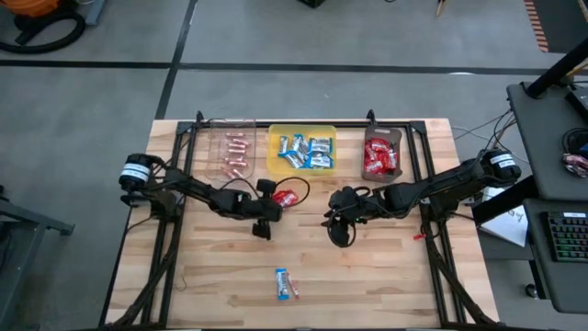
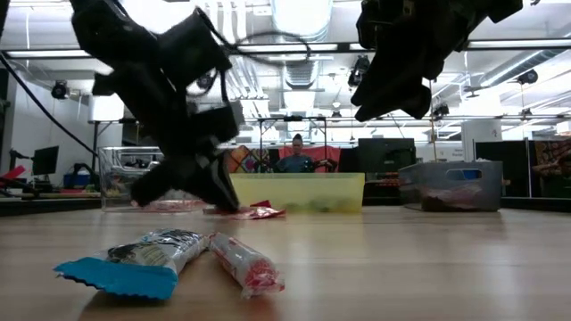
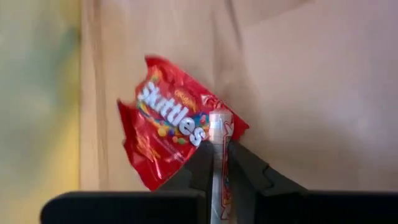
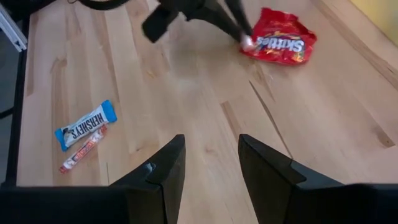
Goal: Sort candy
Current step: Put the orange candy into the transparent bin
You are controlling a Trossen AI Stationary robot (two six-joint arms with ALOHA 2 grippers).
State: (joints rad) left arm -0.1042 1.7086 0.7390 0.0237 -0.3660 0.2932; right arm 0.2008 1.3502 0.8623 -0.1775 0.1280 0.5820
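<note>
My left gripper (image 3: 219,163) (image 1: 274,202) is shut on a thin pinkish stick (image 3: 219,127), right beside a red packet (image 3: 165,134) (image 1: 288,197) lying flat on the wood. In the right wrist view the left gripper (image 4: 244,38) slants down to that packet (image 4: 281,43). My right gripper (image 4: 211,168) (image 1: 338,225) hangs open above bare wood, touching nothing. A blue-and-white bar (image 1: 285,283) (image 4: 87,124) and another pinkish stick (image 4: 84,148) lie together near the table's near edge. My left gripper pinches the pinkish stick between its two fingers (image 3: 200,168). The stick runs along the fingers, and its free end (image 3: 219,121) pokes out past the tips over the red packet's edge. The fingers slant down toward the table. Whether the stick rests on the packet, I cannot tell.
Three trays stand in a row along the far edge: a clear one (image 1: 231,129) with pinkish sticks, a yellow one (image 1: 274,152) with blue-and-white bars, a dark one (image 1: 401,147) with red packets. Black frame rails (image 1: 165,239) run down both table sides. Bare wood lies between the grippers.
</note>
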